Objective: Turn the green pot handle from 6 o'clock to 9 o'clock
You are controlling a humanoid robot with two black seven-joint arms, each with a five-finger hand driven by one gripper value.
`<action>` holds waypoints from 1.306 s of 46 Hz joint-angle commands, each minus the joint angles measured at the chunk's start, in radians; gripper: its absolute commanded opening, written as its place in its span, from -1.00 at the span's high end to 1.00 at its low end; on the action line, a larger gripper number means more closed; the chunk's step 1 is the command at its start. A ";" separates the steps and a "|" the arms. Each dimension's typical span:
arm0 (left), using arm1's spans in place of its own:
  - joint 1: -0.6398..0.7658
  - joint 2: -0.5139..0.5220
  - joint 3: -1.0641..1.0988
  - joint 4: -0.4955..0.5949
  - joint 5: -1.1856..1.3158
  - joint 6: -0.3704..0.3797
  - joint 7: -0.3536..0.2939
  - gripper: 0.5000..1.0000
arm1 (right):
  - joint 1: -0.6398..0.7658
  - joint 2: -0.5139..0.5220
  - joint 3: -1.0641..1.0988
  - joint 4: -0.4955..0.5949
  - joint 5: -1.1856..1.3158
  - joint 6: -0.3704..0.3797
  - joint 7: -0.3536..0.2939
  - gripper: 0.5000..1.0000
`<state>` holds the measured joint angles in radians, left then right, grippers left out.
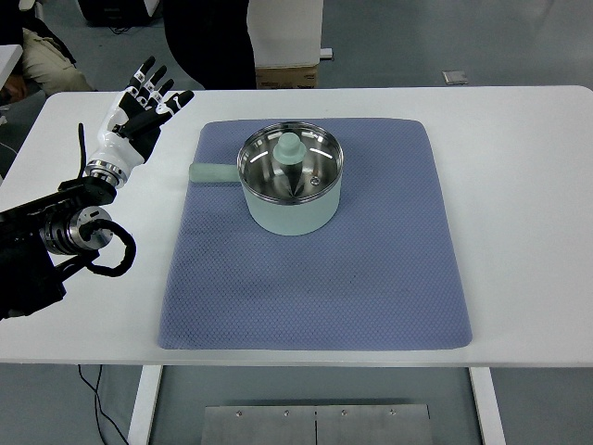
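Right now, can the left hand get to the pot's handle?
Probably yes. The left hand hovers open over bare table beyond the mat's left edge, and the green pot's handle points toward that side with nothing between them.

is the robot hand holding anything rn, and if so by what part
Nothing is held. The left robot hand is open above the table, clear of the green pot and its handle.
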<state>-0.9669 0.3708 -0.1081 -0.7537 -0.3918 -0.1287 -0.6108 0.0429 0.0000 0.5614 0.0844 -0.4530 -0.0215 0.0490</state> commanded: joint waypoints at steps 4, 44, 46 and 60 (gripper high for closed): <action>0.025 0.000 -0.002 0.010 0.001 0.000 0.000 -1.00 | 0.000 0.000 0.000 0.000 0.000 0.000 0.000 -1.00; 0.068 -0.069 -0.105 0.060 0.005 0.011 0.000 -1.00 | 0.000 0.000 0.000 0.000 0.000 0.000 0.000 -1.00; 0.068 -0.081 -0.108 0.073 0.007 0.011 0.000 -1.00 | 0.000 0.000 0.000 0.000 0.000 0.000 0.000 -1.00; 0.073 -0.118 -0.123 0.085 0.008 0.008 0.000 -1.00 | 0.000 0.000 0.000 0.000 0.000 0.000 0.000 -1.00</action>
<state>-0.8945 0.2615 -0.2269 -0.6702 -0.3839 -0.1210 -0.6109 0.0429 0.0000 0.5615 0.0844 -0.4530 -0.0215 0.0490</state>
